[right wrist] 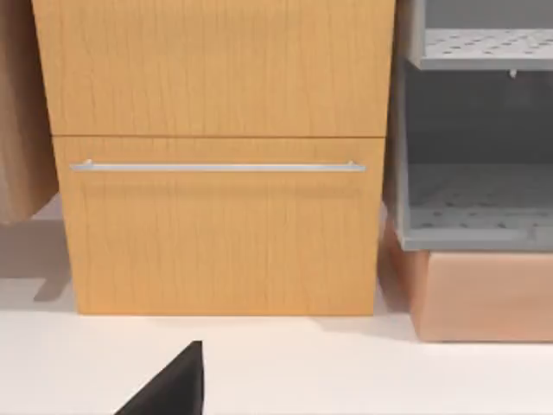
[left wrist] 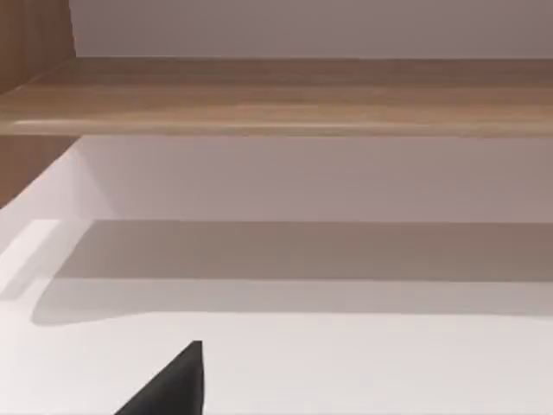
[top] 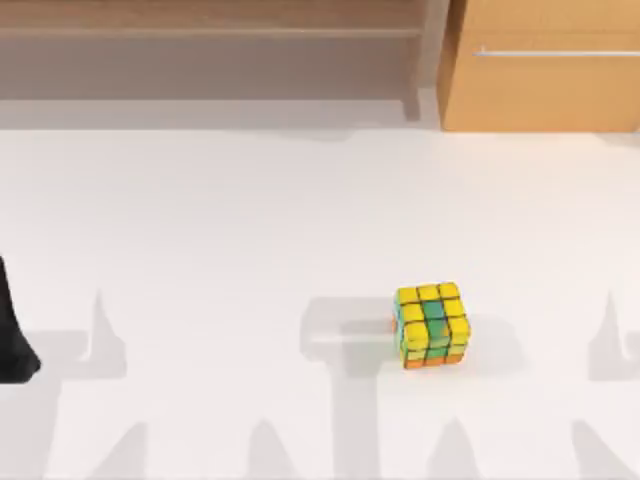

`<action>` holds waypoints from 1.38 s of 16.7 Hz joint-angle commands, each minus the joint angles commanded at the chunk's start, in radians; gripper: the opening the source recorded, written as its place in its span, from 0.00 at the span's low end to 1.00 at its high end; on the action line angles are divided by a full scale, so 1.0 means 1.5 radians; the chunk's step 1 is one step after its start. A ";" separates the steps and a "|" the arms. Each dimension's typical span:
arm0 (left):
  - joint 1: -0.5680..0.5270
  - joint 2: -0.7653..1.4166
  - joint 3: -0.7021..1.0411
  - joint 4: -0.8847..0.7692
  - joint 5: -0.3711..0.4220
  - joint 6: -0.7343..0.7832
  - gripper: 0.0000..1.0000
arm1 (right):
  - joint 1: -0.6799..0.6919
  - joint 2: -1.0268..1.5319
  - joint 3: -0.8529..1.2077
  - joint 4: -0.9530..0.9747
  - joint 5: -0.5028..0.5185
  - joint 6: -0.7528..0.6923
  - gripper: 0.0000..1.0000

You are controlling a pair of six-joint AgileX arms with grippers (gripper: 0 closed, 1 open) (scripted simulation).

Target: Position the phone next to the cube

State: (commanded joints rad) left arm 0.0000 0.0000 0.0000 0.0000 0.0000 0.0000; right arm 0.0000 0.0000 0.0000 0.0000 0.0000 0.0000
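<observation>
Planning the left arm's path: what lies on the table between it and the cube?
Nothing: the top view shows bare white table between the left arm and the cube.

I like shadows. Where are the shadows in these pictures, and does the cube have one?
Top view: the cube casts a soft grey shadow on the white table, and pointed grey shadows line the near edge. Left wrist view: a broad shadow lies under the wooden shelf.

left arm (top: 12, 335): plain matte black, tapering rounded bulk at lower left edge of top view, no markings, cables or screws discernible | left wrist view: black wedge-shaped finger (left wrist: 173, 385) at lower left, flat, unmarked | right wrist view: matching black wedge finger (right wrist: 173, 385) at lower left, same matte finish
</observation>
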 joint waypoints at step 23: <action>0.351 1.058 0.623 -0.502 0.010 0.785 1.00 | 0.000 0.000 0.000 0.000 0.000 0.000 1.00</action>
State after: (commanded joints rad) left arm 0.5268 1.5876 0.9345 -0.7531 0.0155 1.1782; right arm 0.0000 0.0000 0.0000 0.0000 0.0000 0.0000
